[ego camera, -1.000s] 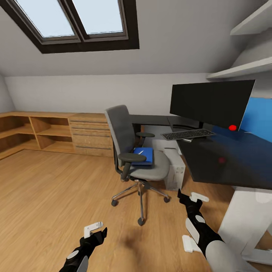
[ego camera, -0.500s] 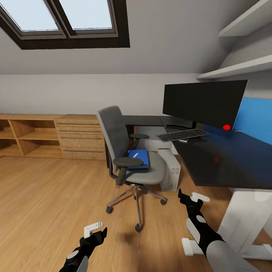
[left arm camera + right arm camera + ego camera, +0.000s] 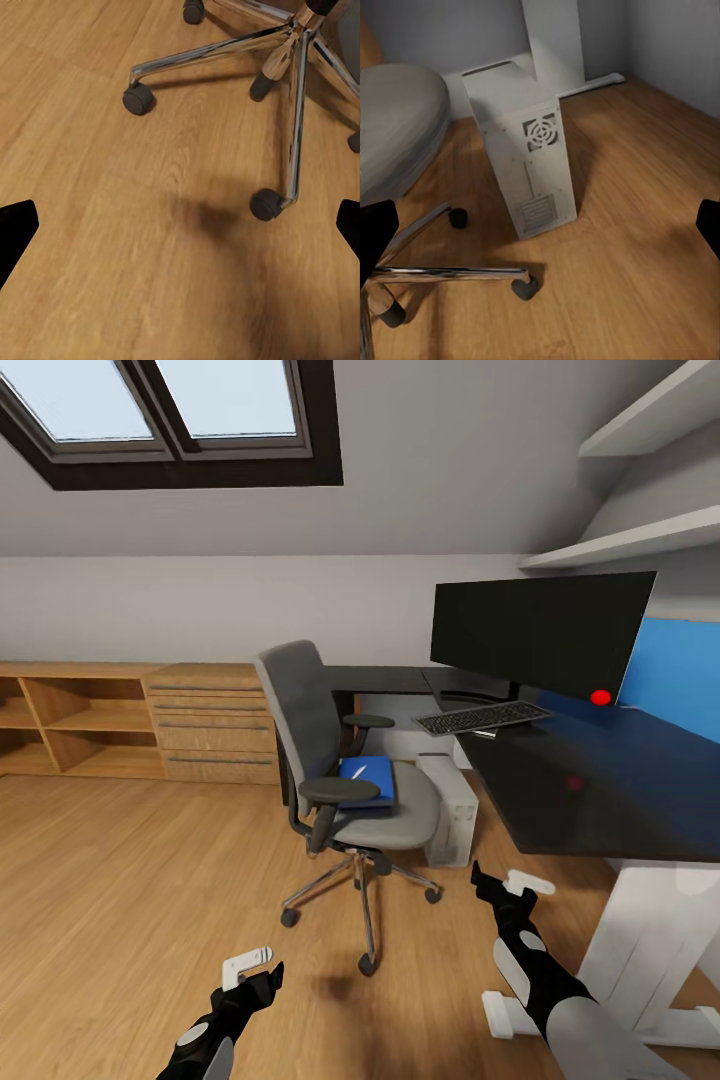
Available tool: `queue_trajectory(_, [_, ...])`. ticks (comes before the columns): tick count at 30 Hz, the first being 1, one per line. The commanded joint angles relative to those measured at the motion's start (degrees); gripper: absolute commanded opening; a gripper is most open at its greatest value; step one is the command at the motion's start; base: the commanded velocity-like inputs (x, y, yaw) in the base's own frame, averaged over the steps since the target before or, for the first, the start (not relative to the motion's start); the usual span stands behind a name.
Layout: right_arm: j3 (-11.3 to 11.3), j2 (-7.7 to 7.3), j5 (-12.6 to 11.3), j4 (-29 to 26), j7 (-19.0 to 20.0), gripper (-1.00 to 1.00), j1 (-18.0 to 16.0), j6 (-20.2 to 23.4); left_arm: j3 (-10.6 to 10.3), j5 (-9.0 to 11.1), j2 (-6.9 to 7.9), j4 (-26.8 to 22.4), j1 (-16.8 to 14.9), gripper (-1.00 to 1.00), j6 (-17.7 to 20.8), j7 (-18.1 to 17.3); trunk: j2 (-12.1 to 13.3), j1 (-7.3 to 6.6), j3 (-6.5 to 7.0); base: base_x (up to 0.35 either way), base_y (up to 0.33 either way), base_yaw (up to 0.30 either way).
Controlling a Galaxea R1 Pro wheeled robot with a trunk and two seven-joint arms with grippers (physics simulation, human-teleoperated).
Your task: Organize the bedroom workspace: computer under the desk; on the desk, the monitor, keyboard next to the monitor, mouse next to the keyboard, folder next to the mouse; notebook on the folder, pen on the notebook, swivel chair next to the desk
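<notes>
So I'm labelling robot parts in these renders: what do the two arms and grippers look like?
Both arms are glossy black with light grey rounded panels. The left gripper has a black body with a flat white finger piece on top; the right gripper matches, black with a white finger piece. In the wrist views the fingertips appear as plain black shapes. No cables or markings are visible.

Glossy black desk (image 3: 600, 790), chrome-based swivel chair (image 3: 345, 780), seemingly cloth-covered.
</notes>
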Motion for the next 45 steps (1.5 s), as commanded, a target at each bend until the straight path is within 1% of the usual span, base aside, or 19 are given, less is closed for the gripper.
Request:
queue_trajectory(1, [0.1, -0.01, -0.5, 0.1, 0.1, 1.0, 0.0, -0.2, -0.1, 0.5, 0.01, -0.1, 0.0, 1.0, 0.3, 0.3, 0.0, -0.01, -0.06, 0.002, 0.022, -0.001])
queue_trajectory(9, [0.2, -0.13, -0.5, 0.3, 1.5, 1.0, 0.0, 0.1, -0.1, 0.5, 0.01, -0.1, 0.0, 1.0, 0.3, 0.3, 0.0, -0.01, -0.06, 0.001, 0.13, 0.0])
queue_trajectory(12, [0.2, -0.42, -0.5, 0.3, 2.3, 1.0, 0.0, 0.6, -0.1, 0.5, -0.01, -0.1, 0.0, 1.0, 0.3, 0.3, 0.0, -0.01, -0.06, 0.0, 0.179, 0.0])
queue_trajectory(22, [0.1, -0.84, -0.8, 0.3, 5.9, 1.0, 0.0, 5.5, -0.1, 0.6, 0.02, 0.4, 0.0, 1.0, 0.3, 0.3, 0.0, -0.01, -0.06, 0.0, 0.062, 0.0])
queue_trajectory(27, [0.0, -0.87, -1.1, 0.3, 7.3, 1.0, 0.0, 6.7, -0.1, 0.7, 0.07, 0.4, 0.0, 1.0, 0.3, 0.3, 0.0, -0.01, -0.06, 0.0, 0.01, 0.0])
queue_trajectory(31, [0.0, -0.92, -2.6, 0.2, 7.9, 1.0, 0.0, 7.0, -0.1, 0.7, 0.05, 0.4, 0.0, 1.0, 0.3, 0.3, 0.0, -0.01, -0.06, 0.0, 0.004, 0.0])
queue_trajectory(35, [0.0, -1.15, -5.5, 0.1, 8.2, 1.0, 0.0, 7.1, -0.1, 0.7, 0.06, 0.5, 0.0, 1.0, 0.3, 0.3, 0.0, -0.01, -0.06, 0.037, 0.034, 0.0])
queue_trajectory(40, [0.0, -2.1, -8.9, 0.1, 9.1, 1.0, 0.0, 7.2, -0.1, 0.7, 0.05, 0.5, 0.0, 1.0, 0.3, 0.3, 0.0, -0.01, -0.06, 0.142, 0.123, 0.0])
queue_trajectory(45, [0.0, -2.69, -10.3, 0.0, 9.7, 1.0, 0.0, 8.2, -0.1, 0.7, 0.08, 0.5, 0.0, 1.0, 0.2, 0.3, 0.0, -0.01, -0.06, 0.169, 0.127, 0.0])
